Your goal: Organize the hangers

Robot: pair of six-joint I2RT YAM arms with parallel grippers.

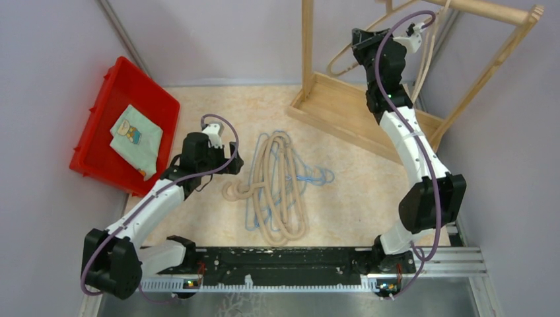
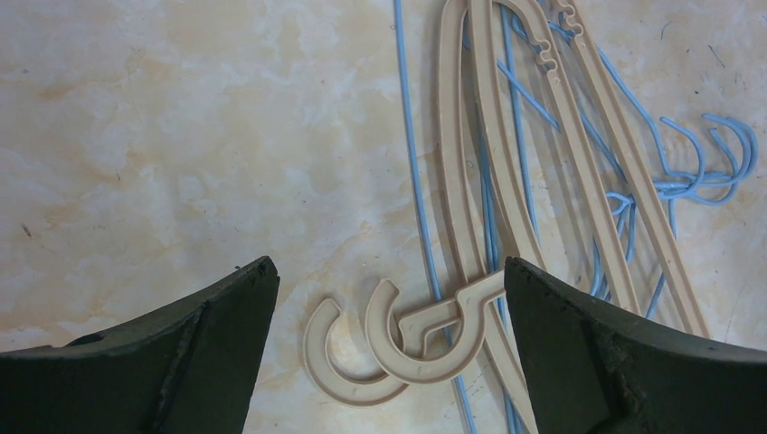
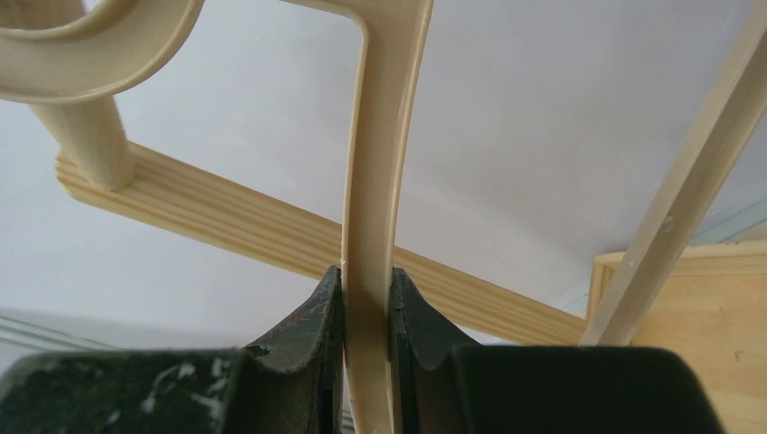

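- Right wrist view: right gripper (image 3: 366, 276) pinches the beige hanger (image 3: 380, 163) tightly, up at the wooden rack (image 3: 226, 217).
- Left wrist view: left gripper (image 2: 389, 262) gapes wide above the hanger pile (image 2: 434, 316), beige and blue, lying on the table (image 2: 181, 136).

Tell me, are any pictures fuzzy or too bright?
Top external view: sharp, evenly lit, soft shadows on the cream marbled tabletop. Left wrist view: the pile of beige and thin light-blue hangers is crisp; the left claw is dark. Right wrist view: the thick beige hanger pinched in the right claw looks slightly soft, the wall behind washed out.
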